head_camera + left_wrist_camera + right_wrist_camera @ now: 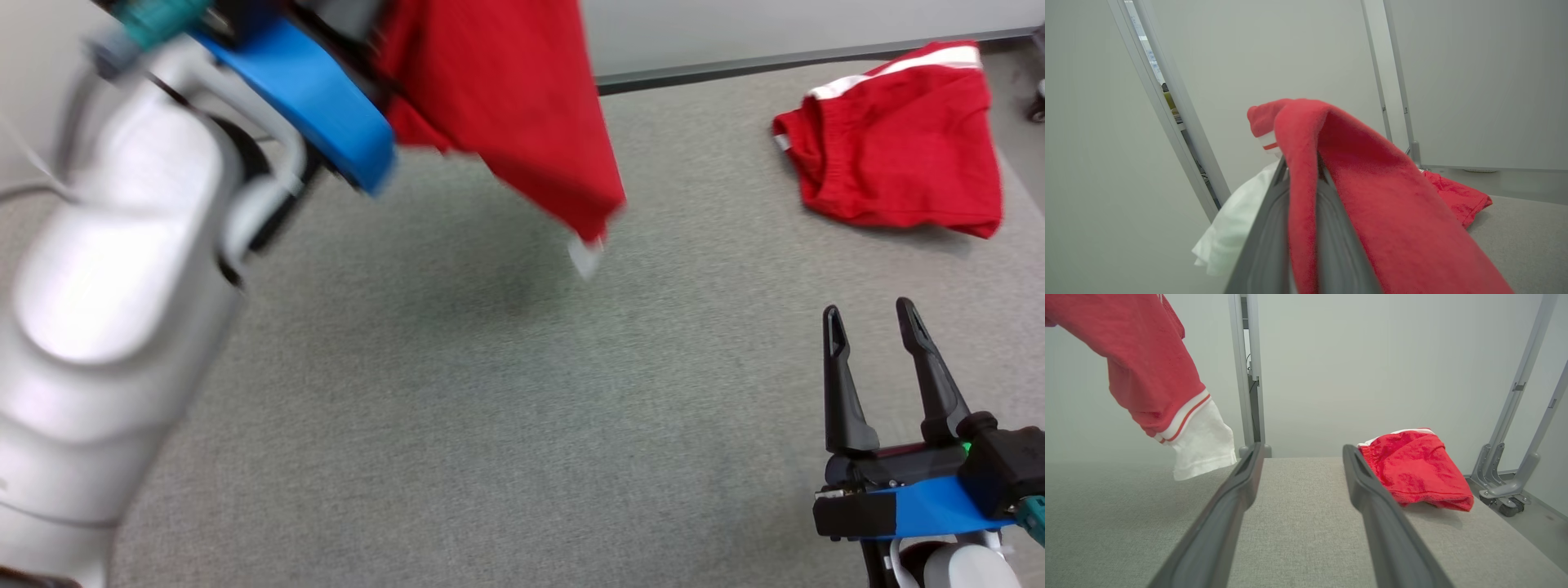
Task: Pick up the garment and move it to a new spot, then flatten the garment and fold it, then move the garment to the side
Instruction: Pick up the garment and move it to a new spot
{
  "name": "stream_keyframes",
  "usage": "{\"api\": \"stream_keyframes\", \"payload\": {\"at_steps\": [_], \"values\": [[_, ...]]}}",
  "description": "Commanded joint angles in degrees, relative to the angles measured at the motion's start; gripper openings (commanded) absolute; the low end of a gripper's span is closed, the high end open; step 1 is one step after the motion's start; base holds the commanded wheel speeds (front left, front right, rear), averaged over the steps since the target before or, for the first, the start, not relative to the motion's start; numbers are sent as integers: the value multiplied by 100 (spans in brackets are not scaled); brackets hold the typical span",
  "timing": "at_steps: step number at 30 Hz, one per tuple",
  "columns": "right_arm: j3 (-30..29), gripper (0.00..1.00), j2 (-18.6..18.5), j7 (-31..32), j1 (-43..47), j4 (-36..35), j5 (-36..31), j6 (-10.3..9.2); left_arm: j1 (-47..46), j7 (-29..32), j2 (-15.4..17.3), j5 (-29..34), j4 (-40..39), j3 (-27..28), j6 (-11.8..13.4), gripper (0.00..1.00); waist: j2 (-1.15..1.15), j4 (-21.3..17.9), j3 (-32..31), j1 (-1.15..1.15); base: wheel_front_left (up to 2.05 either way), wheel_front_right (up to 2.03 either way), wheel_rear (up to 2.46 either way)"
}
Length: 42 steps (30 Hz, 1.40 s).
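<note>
Item under inspection: the red garment (506, 106) is hanging clear of the bench (490, 408), at roughly 12 o'clock in the head view. Its lowest corner is dangling towards 6 o'clock and is not touching the grey surface. A white cuff (1202, 445) with a thin red stripe is trailing from its lower end, seen at 10 o'clock in the right wrist view.

The left gripper (1303, 163) is carrying it. The jaws are clamping together on a fold of the red cloth, which is draping over the fingertips and running down towards 5 o'clock in the left wrist view.

The right gripper (872, 314) is sitting at 4 o'clock in the head view. Its jaws are standing wide apart, holding and touching nothing, above bare bench.

A second red piece (894, 139), with white trim, is lying crumpled on the bench at 2 o'clock, well apart from both grippers.
</note>
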Motion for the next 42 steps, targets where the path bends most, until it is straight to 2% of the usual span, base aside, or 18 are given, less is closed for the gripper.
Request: {"api": "stream_keyframes", "payload": {"at_steps": [1,7,13,21,22,23,32,37,42], "values": [[11,100,16,-31,51,28,46,-2,174,11,-2,-21,-97,-24,54,0,0,-147,-135,1,0,0,0],[-42,100,16,-127,134,160,102,-2,1353,106,-163,-154,-724,-425,374,0,0,-178,-215,1,0,0,0],[-30,100,16,-172,165,263,155,-3,2774,-8,-90,-287,-832,-814,696,0,0,-119,-221,1,0,0,0],[-33,100,14,-227,140,439,126,-3,4155,-283,-15,-339,-506,-1352,817,0,0,34,-202,1,0,0,0],[-35,100,14,-226,145,458,119,-2,4205,-363,-28,-308,-486,-1344,868,53,0,63,-209,1,0,0,0],[-40,100,14,-226,152,478,103,-2,4233,-461,-50,-282,-491,-1329,899,100,0,98,-221,1,0,0,0],[-94,100,13,-248,219,625,61,-2,4100,-1259,91,-133,-621,-760,1329,100,0,389,-417,1,0,0,0],[-153,100,12,-263,280,702,40,-2,4429,-1426,284,-136,-796,-159,1669,100,0,527,-567,1,0,0,0],[-269,100,12,-264,404,729,20,-2,4979,-1442,394,32,-1247,710,1908,100,0,664,-717,1,0,0,0]]}}
